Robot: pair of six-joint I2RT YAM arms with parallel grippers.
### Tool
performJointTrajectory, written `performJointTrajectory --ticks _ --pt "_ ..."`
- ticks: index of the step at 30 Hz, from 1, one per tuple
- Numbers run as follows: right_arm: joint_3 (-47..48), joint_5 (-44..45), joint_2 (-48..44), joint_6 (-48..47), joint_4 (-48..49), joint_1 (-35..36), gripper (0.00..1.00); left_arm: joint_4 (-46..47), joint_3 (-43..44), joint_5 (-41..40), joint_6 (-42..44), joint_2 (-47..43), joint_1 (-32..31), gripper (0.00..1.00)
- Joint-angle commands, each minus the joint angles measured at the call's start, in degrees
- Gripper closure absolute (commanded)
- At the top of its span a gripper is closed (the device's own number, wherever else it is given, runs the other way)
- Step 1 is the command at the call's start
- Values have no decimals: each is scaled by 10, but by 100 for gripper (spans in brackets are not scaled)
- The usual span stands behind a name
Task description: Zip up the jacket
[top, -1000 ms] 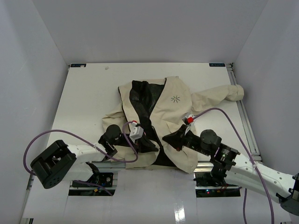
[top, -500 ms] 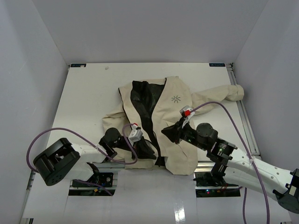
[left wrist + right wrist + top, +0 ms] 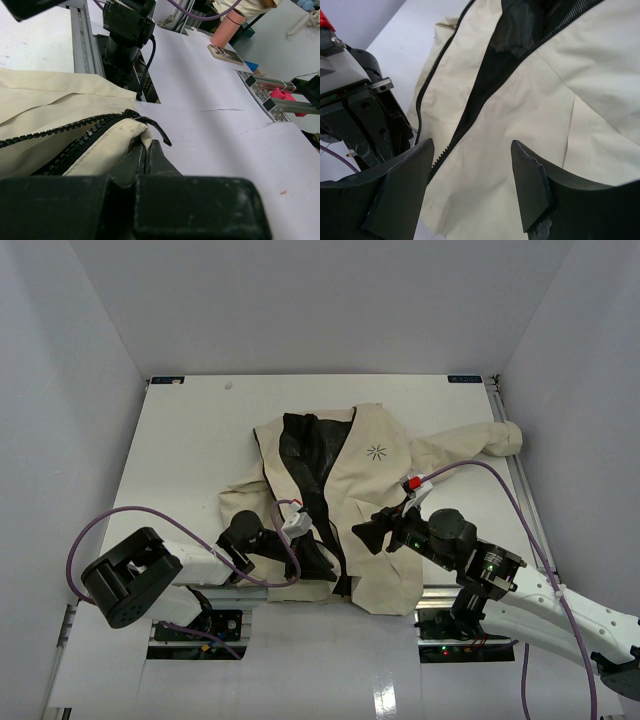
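Cream fabric jacket [image 3: 375, 500], toothed black zipper [image 3: 65, 129]; left gripper [image 3: 148, 148] tight on its hem, right gripper [image 3: 471, 152] wide, empty.

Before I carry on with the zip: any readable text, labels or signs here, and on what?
No words or numbers can be read.
Starburst logo on the jacket chest: a symbol, no letters.
Dark tags at the table's far corners: too small to read.
Keypad unit in the left wrist view: markings blurred.

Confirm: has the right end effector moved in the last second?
Yes. The right end effector let go of the jacket and edged slightly rightward, judged against the starburst logo; its jaws now stand open.
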Motion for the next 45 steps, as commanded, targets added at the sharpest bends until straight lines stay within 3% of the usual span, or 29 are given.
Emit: performJointTrajectory --ticks 1,7,21,33,45 --pt "54 54 -13 38 -78 42 32 -2 16 11 4 -1 4 100" --pt "24 49 -29 35 -70 93 32 -22 13 2 13 -11 4 100" --pt "-66 -57 -87 66 4 128 37 -49 13 -16 26 -21 5 100" --pt "-39 -154 -86 71 -35 128 44 -66 18 -17 27 -32 5 100" --pt "-28 -158 -56 97 -70 128 49 -81 20 -25 32 -43 5 100"
